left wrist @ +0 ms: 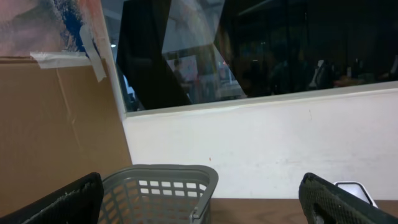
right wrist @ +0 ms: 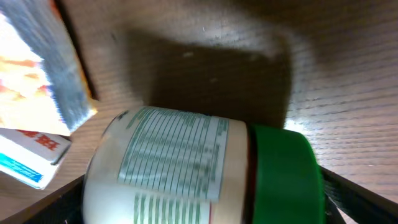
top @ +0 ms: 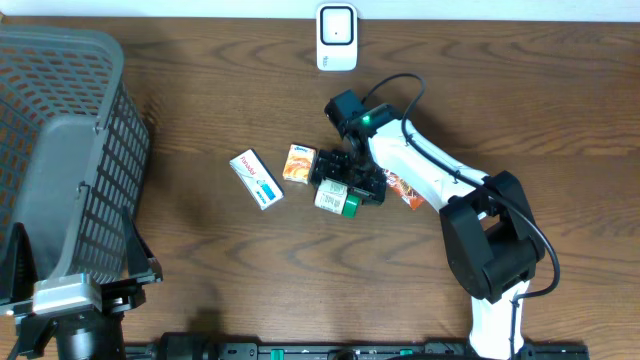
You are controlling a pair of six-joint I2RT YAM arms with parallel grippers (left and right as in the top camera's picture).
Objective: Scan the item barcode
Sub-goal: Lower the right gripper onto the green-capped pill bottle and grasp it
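A white bottle (top: 334,197) with a green cap (top: 352,206) lies on its side at the middle of the table. My right gripper (top: 347,186) is lowered over it, open, one finger on each side. In the right wrist view the bottle (right wrist: 174,168) and its cap (right wrist: 283,177) fill the space between the fingers (right wrist: 364,202); the printed label faces the camera. A white scanner (top: 337,37) stands at the far edge. My left gripper (left wrist: 200,193) is open and empty, held level at the near left and facing the basket (left wrist: 158,193).
Just left of the bottle are an orange box (top: 299,163) and a white and blue box (top: 256,178). An orange packet (top: 406,190) lies under the right arm. A grey mesh basket (top: 95,120) takes up the left side.
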